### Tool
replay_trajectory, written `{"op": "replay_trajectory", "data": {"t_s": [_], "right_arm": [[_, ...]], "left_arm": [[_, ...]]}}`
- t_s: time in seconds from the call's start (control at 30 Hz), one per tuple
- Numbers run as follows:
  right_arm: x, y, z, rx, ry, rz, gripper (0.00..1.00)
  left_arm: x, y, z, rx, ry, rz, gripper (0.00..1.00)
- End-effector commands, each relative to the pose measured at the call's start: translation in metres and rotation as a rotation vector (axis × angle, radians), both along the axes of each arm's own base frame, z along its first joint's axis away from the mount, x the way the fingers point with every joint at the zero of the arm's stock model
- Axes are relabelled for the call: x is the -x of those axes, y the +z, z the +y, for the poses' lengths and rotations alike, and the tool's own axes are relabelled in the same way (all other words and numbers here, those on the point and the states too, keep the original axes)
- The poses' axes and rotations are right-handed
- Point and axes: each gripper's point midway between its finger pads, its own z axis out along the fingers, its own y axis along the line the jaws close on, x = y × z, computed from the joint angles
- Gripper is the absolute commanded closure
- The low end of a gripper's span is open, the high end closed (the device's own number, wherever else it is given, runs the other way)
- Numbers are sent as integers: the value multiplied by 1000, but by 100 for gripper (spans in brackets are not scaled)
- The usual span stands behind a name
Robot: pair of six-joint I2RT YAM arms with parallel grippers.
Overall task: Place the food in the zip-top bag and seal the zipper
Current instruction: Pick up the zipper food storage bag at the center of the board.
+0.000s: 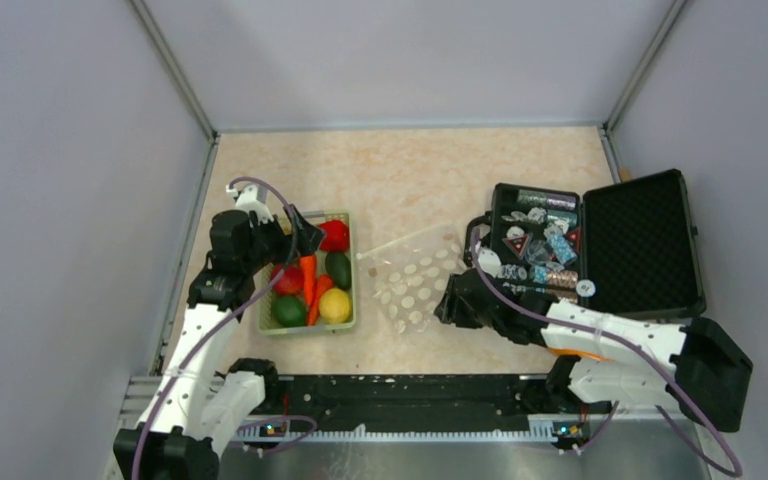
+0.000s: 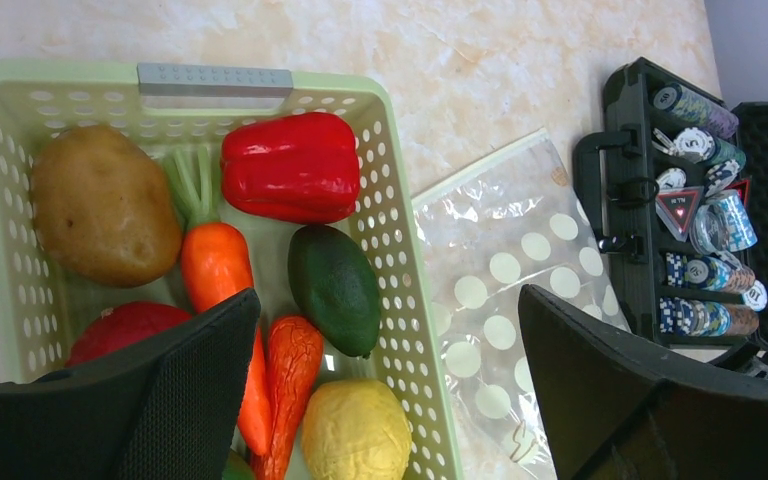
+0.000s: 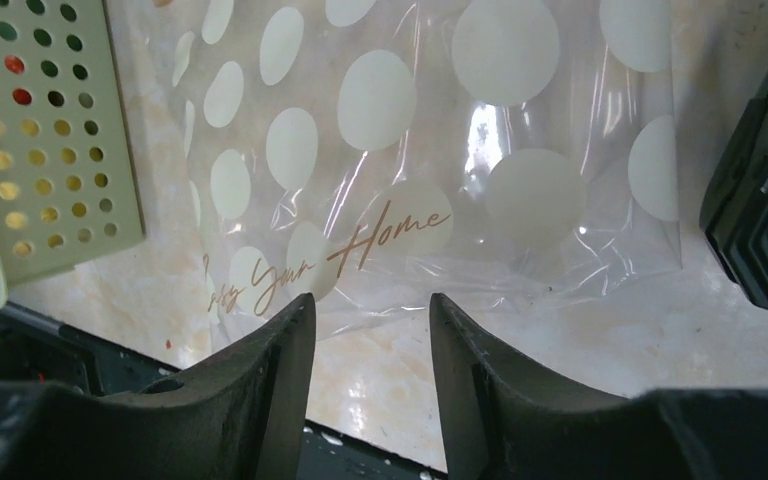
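My right gripper (image 3: 372, 300) sits low at the near edge of the zip-top bag (image 3: 410, 130). Its black fingers (image 3: 270, 380) are parted by a narrow gap, with nothing pinched between them. Thin gold script on the crinkly clear film reads "Your Home" among matte white dots. The zipper (image 1: 400, 243) is a straight whitish strip along the bag's far edge. The bag lies flat on the marbled beige table (image 2: 520, 60), between the basket (image 2: 392, 200) and the black case (image 1: 635, 240), where a round chip (image 2: 698, 146) shows a "5". My left gripper (image 2: 388, 300) hangs spread wide and empty over that pale green perforated basket. In it lies the food (image 1: 310, 285): a glossy red pepper (image 2: 290, 165), ridged carrots (image 2: 215, 265), a smooth dark green piece (image 2: 335, 290), a brown lump (image 2: 100, 205) and a pebbled yellow one (image 2: 355, 435).
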Motion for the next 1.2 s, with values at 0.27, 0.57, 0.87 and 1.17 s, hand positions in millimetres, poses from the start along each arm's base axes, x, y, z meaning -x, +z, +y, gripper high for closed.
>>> {"op": "replay_trajectory", "data": {"t_s": [0.27,0.57,0.87,1.17], "right_arm": [[-14,30,39,-145,-4,-26,45],[-15,39,36,-169,-63,-2,34],[-13,25,30,-189,-136,37,39],[-23,0,29,-127,-191,45,67]], "left_arm": [[-3,20,2,5,10,-63,1],[-1,23,10,-24,47,-78,1],[-2,26,11,-21,56,-77,1],[5,23,3,26,33,-67,1]]}}
